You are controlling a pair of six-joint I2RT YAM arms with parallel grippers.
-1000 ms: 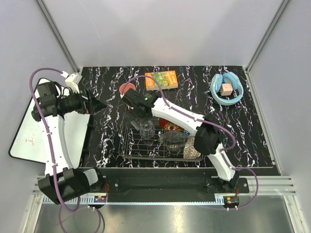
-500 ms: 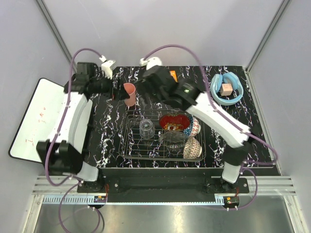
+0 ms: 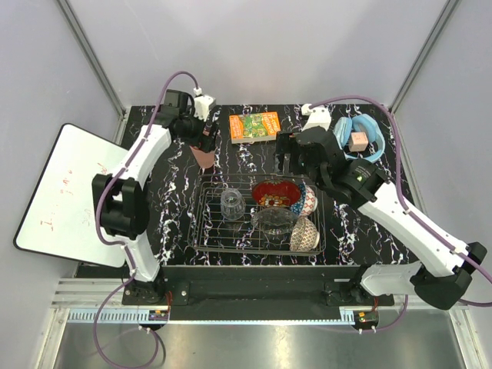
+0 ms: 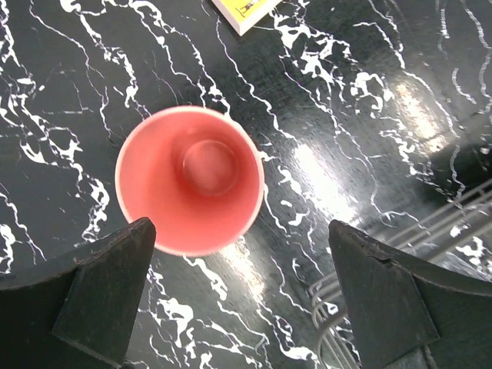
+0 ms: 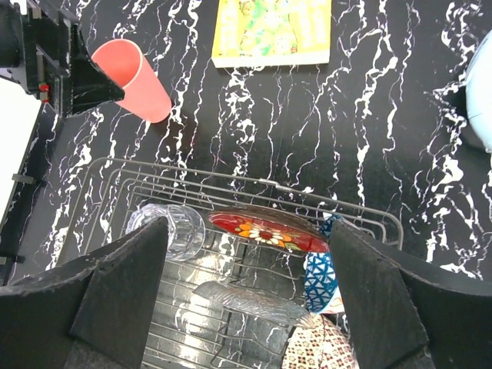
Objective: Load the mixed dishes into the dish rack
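Observation:
A salmon-pink cup (image 4: 190, 190) stands upright on the black marbled table, just behind the dish rack's (image 3: 206, 231) far-left corner. My left gripper (image 4: 246, 300) hangs open above it, with the cup (image 3: 204, 157) just ahead of the fingertips, not between the jaws. In the rack lie a clear tumbler (image 5: 169, 227), a red bowl (image 5: 269, 231), a blue patterned bowl (image 5: 323, 280), a clear glass bowl (image 5: 246, 300) and a beige patterned bowl (image 5: 319, 350). Over the rack's far edge my right gripper (image 3: 294, 163) is open and empty.
An orange-green box (image 3: 255, 125) lies at the back of the table. Light-blue headphones (image 3: 357, 141) sit at the back right, close behind the right arm. A white board (image 3: 61, 184) lies off the table's left edge.
My left gripper has swung from the left side over to the pink cup. My right gripper has moved from the rack's left end to above the rack's far right.

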